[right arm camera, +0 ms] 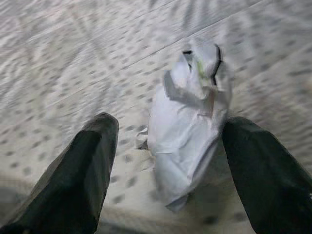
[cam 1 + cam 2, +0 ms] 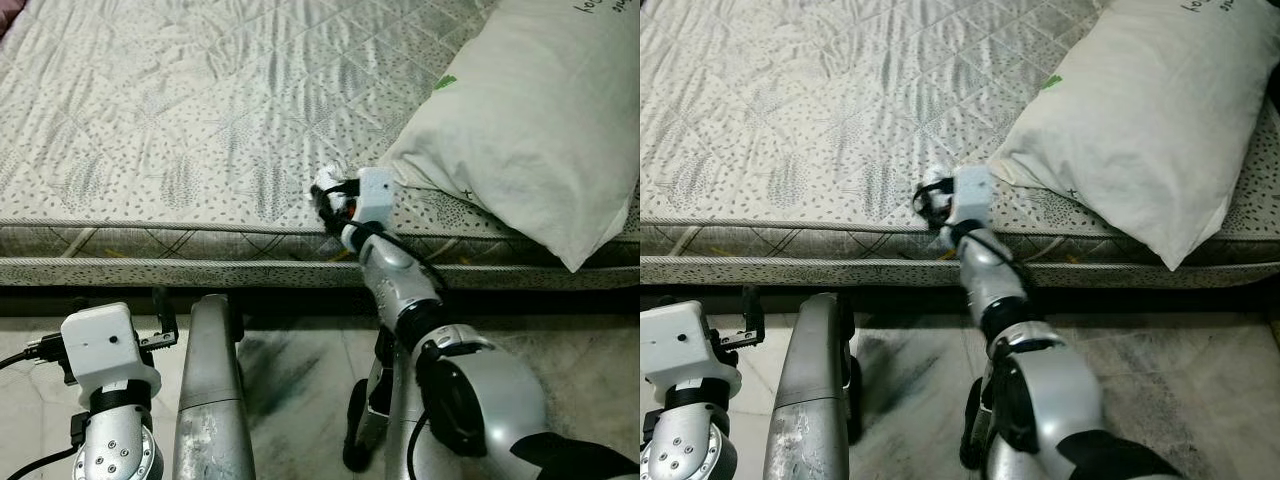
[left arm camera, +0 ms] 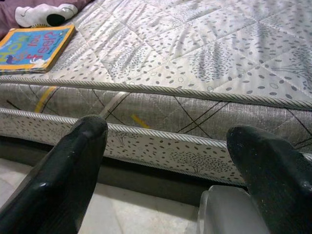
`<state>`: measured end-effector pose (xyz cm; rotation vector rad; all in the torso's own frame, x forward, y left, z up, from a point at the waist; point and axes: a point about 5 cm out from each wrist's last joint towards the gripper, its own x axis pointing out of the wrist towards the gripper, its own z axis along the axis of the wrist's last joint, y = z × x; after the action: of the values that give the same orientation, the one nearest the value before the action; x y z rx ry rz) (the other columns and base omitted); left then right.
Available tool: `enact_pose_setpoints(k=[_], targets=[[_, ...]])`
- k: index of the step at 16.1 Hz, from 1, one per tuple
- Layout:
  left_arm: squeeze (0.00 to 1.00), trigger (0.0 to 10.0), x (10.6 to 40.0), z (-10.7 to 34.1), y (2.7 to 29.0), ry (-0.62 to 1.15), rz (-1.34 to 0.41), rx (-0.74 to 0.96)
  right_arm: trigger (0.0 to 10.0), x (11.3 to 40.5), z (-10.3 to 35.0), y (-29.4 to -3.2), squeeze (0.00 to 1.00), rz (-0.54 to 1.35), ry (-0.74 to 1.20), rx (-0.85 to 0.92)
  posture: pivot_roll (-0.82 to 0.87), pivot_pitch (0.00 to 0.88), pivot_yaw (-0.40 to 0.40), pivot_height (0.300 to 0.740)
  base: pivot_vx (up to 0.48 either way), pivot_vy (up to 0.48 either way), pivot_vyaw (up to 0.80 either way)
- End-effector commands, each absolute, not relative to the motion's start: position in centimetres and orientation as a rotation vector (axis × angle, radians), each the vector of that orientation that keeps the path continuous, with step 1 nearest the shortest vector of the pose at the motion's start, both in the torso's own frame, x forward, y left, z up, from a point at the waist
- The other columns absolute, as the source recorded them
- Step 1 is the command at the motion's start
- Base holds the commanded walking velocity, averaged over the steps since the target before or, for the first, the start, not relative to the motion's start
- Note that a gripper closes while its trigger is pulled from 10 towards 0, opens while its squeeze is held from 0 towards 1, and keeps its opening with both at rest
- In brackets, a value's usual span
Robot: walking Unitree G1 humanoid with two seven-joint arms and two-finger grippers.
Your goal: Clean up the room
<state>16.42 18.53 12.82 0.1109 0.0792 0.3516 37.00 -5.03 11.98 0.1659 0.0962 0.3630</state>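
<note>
While the right gripper (image 1: 165, 165) sits at the mattress (image 2: 180, 120) edge, fingers spread either side of a crumpled white paper wad (image 1: 190, 117) (touching or not, can't tell), the pillow (image 2: 530, 110) lies at its 2 o'clock. Left gripper (image 3: 170, 165) is low by the bed side, fingers apart, empty; a book (image 3: 34, 46) rests at 10 o'clock.

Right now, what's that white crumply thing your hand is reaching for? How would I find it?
Look at the mattress, along its front edge near the big white pillow. The crumpled white paper lies there between the open fingers of the right gripper. It is small and wrinkled, unlike the smooth pillow.
</note>
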Motion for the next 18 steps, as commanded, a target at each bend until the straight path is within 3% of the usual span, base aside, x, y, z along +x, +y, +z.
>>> enact_pose_setpoints(k=[1, 9, 10, 12, 18], targets=[[0.00, 10.0, 15.9, 12.8, 18.9, 0.097, 0.360, 0.118, 10.0, 36.6, 11.1, -4.8, 0.00, 0.370, 0.132, 0.172, 0.27, 0.283, -0.063, 0.536, 0.000, 0.000, 0.00], [0.00, 10.0, 15.5, 12.9, 18.8, 0.108, 0.368, 0.122, 10.0, 35.3, 11.1, -0.8, 0.00, 0.404, 0.130, 0.141, 0.30, 0.302, -0.064, 0.536, 0.000, 0.000, 0.00], [0.00, 10.0, 15.3, 12.9, 18.9, 0.111, 0.373, 0.126, 0.0, 35.0, 10.9, -0.3, 0.00, 0.405, 0.135, 0.125, 0.30, 0.305, -0.065, 0.536, 0.000, 0.000, 0.00], [0.00, 10.0, 15.0, 13.0, 19.0, 0.115, 0.384, 0.127, 0.0, 34.5, 10.6, 0.5, 0.00, 0.414, 0.143, 0.090, 0.31, 0.308, -0.070, 0.536, 0.000, 0.000, 0.00], [0.00, 10.0, 14.2, 13.1, 18.8, 0.123, 0.400, 0.123, 0.0, 34.4, 9.5, -0.4, 0.00, 0.366, 0.177, 0.028, 0.32, 0.332, -0.079, 0.536, 0.000, 0.000, 0.00]])
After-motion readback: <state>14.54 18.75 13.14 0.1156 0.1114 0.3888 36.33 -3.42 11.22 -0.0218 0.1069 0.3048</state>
